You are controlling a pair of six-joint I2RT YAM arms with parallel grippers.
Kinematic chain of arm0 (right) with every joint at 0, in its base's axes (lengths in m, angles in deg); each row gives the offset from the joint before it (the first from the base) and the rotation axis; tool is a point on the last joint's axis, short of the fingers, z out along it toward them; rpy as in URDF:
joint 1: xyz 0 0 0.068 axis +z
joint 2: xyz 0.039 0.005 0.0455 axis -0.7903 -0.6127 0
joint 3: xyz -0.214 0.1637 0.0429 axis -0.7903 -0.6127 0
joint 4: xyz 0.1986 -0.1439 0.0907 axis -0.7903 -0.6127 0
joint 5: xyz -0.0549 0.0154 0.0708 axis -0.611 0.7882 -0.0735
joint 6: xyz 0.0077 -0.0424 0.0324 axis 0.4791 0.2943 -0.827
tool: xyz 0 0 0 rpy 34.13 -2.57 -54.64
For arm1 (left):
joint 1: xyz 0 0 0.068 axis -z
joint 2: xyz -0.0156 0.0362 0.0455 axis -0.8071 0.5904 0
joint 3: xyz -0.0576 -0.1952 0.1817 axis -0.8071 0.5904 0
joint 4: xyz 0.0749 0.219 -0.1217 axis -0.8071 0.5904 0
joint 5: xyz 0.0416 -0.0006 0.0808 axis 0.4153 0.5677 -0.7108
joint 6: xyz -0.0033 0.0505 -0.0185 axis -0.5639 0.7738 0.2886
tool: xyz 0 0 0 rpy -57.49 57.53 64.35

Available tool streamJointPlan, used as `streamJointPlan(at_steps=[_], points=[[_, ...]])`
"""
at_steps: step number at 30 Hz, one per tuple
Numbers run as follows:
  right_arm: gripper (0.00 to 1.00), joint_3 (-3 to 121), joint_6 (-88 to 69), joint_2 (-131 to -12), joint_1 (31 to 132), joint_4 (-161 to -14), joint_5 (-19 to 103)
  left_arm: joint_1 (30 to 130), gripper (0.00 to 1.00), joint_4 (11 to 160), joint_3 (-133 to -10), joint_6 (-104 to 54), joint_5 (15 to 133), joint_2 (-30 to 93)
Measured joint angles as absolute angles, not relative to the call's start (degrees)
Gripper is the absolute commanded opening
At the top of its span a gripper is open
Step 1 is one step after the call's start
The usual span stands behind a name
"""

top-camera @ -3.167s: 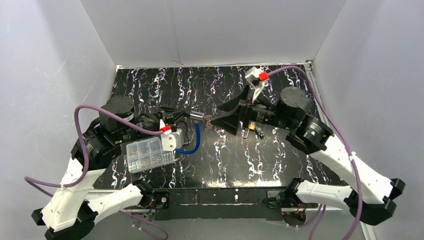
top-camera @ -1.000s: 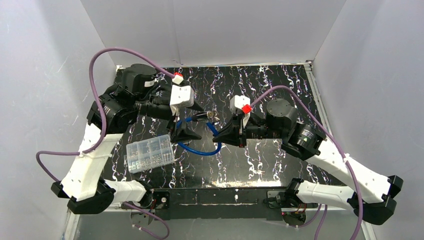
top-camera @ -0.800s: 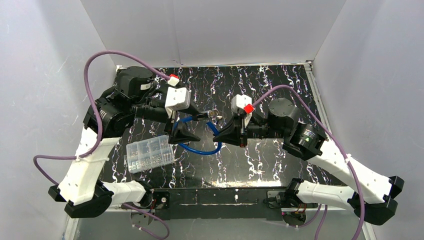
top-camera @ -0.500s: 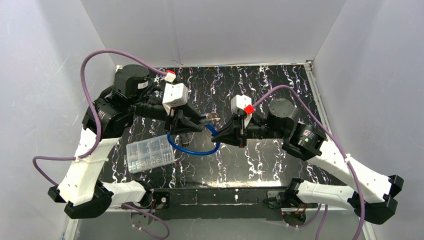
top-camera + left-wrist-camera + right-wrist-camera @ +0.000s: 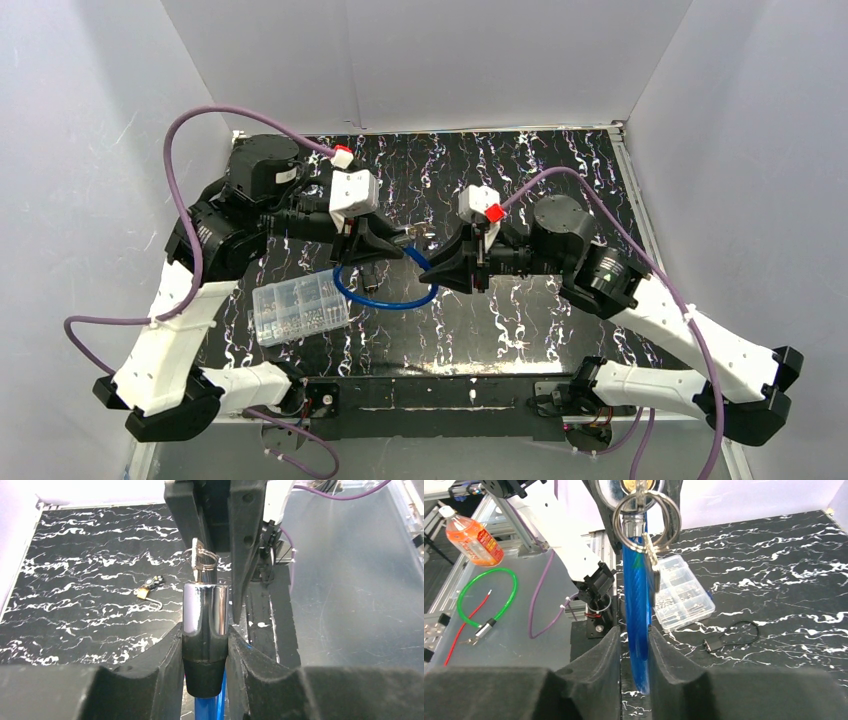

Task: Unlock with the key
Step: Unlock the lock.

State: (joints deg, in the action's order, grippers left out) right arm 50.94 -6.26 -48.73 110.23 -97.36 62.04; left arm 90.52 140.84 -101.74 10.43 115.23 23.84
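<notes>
Left arm [image 5: 172,325]: elbow raised high at the rear left, forearm reaching right toward the middle.
Left pincer [image 5: 205,630]: jaws clamped on the lock barrel [image 5: 205,612], both pads pressed against its sides.
Right arm [image 5: 690,335]: stretched leftward from its base, wrist roughly level.
Right pincer [image 5: 634,632]: tips point left toward the left pincer, jaws closed on the blue cable.

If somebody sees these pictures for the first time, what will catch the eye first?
First comes the chrome lock barrel, clamped in the left tool above the middle of the table, with a key ring hanging from its end. Below it loops a bright blue cable, and a clear parts box lies toward the front left.
</notes>
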Motion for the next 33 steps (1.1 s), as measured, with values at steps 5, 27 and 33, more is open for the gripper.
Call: streamJointPlan(at_steps=[5,27,33], points=[[0.41,53.6,-5.3,-46.0,110.1,-102.7,60.0,90.7,0.00,142.6,-101.8,13.3,112.1,23.2],[0.56,81.7,-0.9,-60.8,108.9,-114.7,54.9,90.7,0.00,146.4,-100.4,19.6,103.9,21.1],[0.52,84.0,-1.2,-63.1,108.9,-117.1,57.6,90.7,0.00,147.0,-99.1,20.7,103.7,20.5]])
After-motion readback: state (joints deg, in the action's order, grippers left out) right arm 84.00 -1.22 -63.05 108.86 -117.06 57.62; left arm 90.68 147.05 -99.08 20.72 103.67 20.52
